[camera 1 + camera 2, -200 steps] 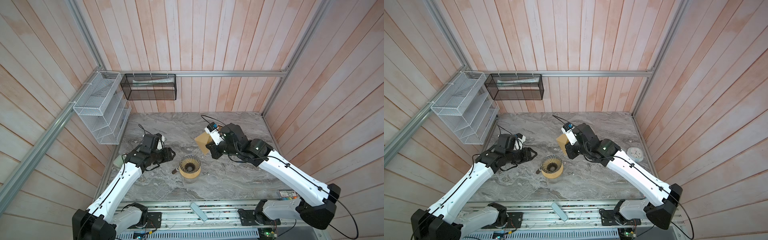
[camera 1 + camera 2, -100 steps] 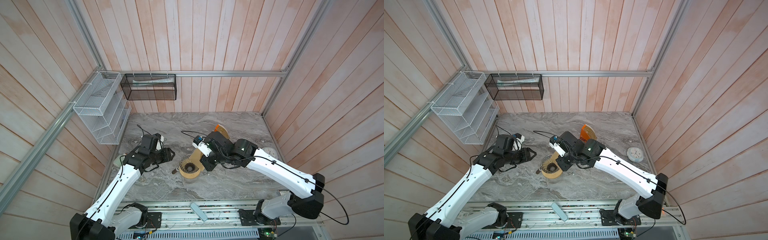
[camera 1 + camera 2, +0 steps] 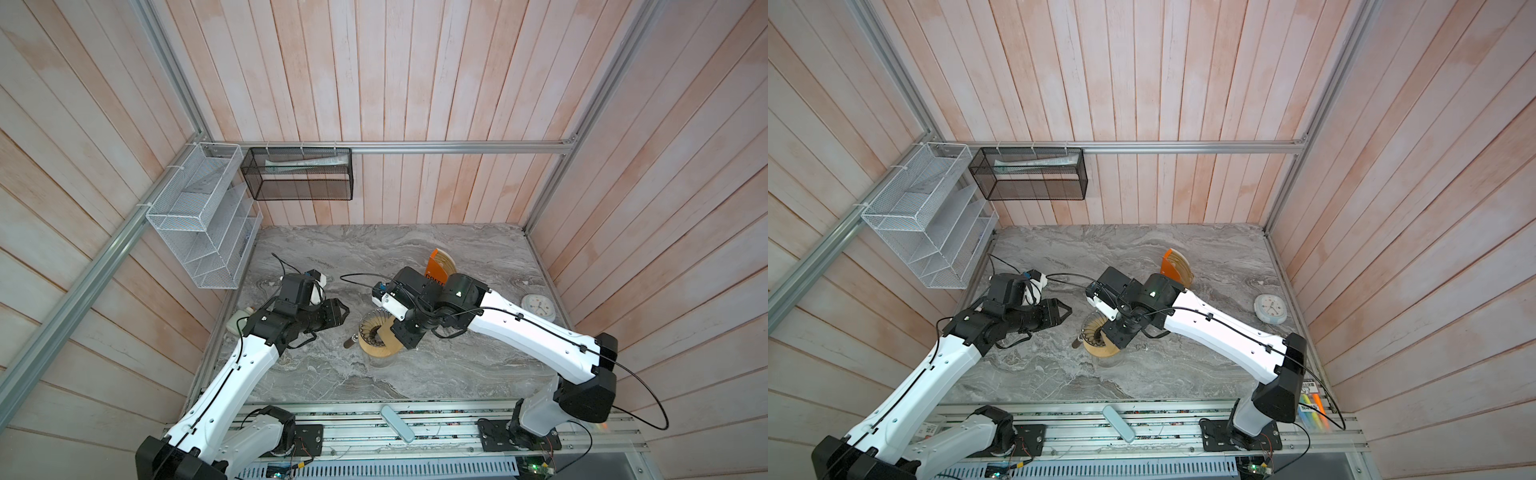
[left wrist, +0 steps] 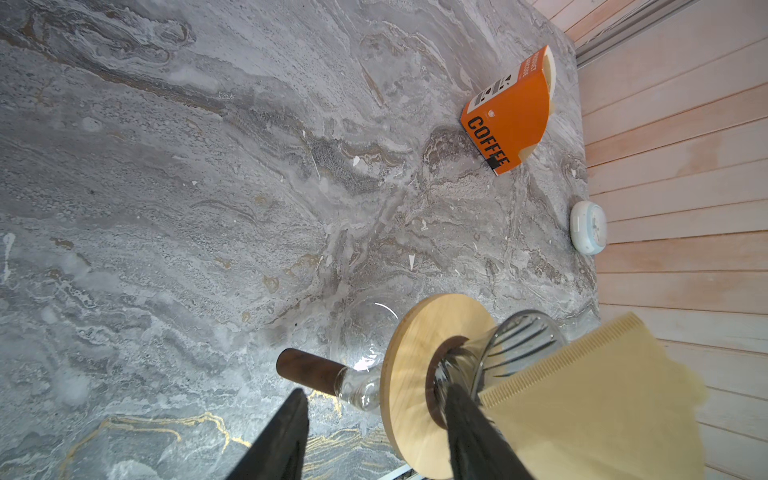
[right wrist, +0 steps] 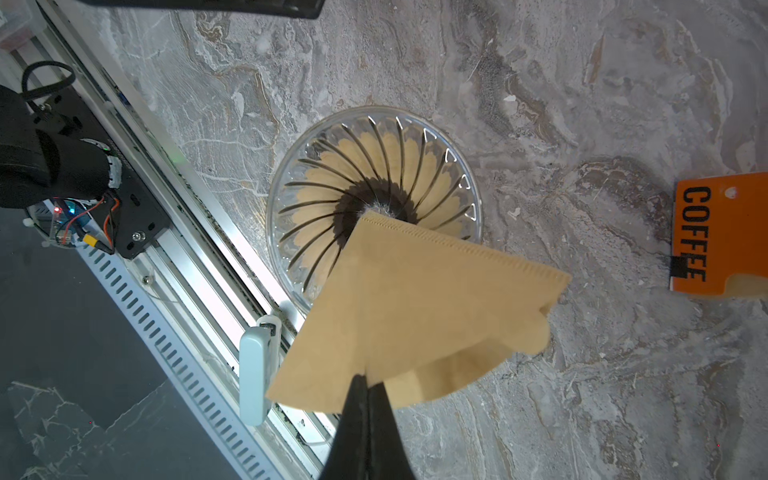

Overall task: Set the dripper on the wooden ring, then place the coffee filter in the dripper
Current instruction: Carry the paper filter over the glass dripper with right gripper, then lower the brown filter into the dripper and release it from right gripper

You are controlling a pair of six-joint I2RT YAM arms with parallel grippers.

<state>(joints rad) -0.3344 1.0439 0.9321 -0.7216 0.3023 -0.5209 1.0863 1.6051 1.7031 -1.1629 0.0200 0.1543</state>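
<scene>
The right gripper point(image 5: 365, 380) pinches the coffee filter point(image 5: 415, 299) by its wide rim, tip over the dripper point(image 5: 353, 166); the thin, limp paper likely crumples easily. The left gripper point(image 4: 376, 390) stands open, empty.

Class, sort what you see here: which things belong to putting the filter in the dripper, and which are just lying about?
Belongs to the job:
- coffee filter, held by the right gripper, jaws shut
- dripper
- wooden ring carrying the dripper

Lying about:
- orange COFFEE stand
- round white clock
- white wire rack
- black mesh basket
</scene>
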